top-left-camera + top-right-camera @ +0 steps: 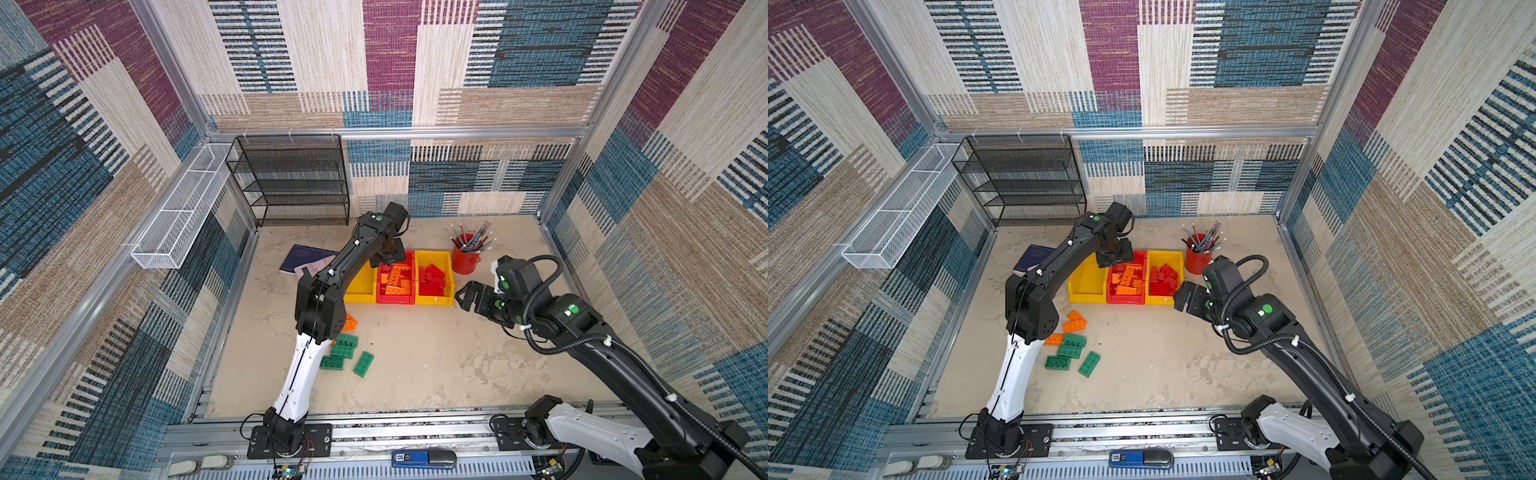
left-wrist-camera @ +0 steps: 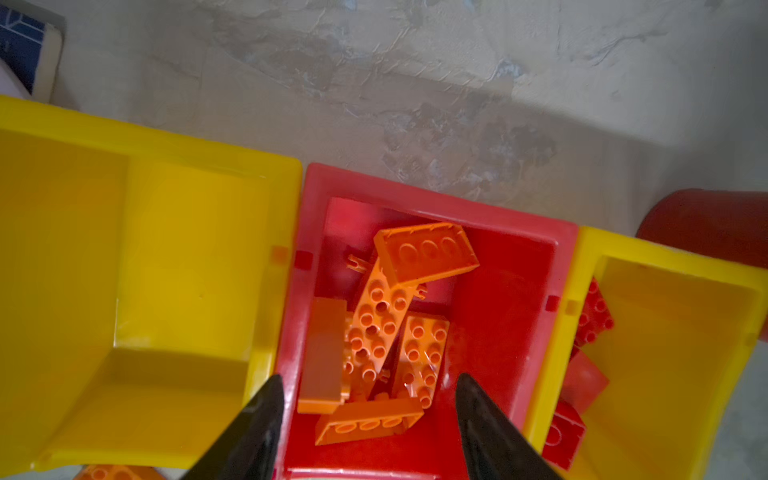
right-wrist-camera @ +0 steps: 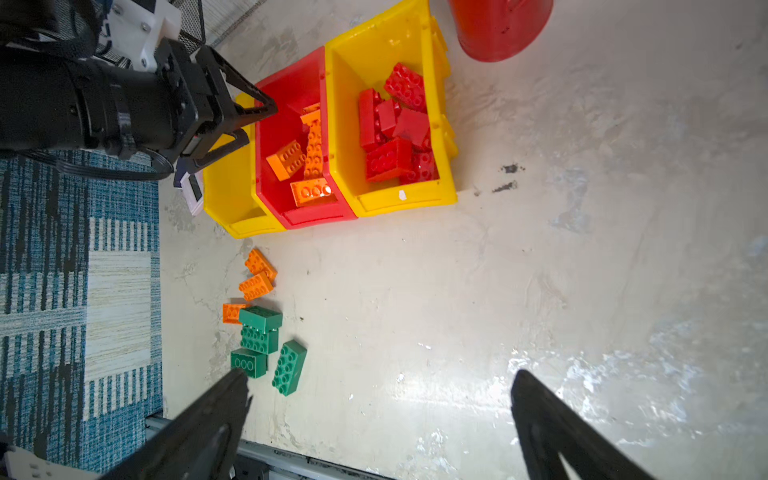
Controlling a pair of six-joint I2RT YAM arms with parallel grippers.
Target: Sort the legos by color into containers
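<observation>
Nearest the rail (image 1: 415, 419), unsorted on the table (image 1: 436, 374): four green legos (image 1: 347, 355) in a cluster; just behind, three loose orange legos (image 1: 1075, 322). Beside the right bin (image 1: 434, 301), the right gripper (image 3: 380, 372): jaws wide apart, empty. Sorted: red legos (image 1: 432, 279) in the right bin, an orange pile (image 2: 374, 332) in the red bin (image 1: 395, 300). Over the red bin, the left gripper (image 2: 369, 377): jaws parted, nothing held. Empty: the left bin (image 2: 124, 249), presumably for green. Roughly two-thirds complete. Table beige, mottled, scuffed. Beyond: cup (image 1: 464, 266), shelf (image 1: 291, 183), patchwork walls (image 1: 390, 62).
</observation>
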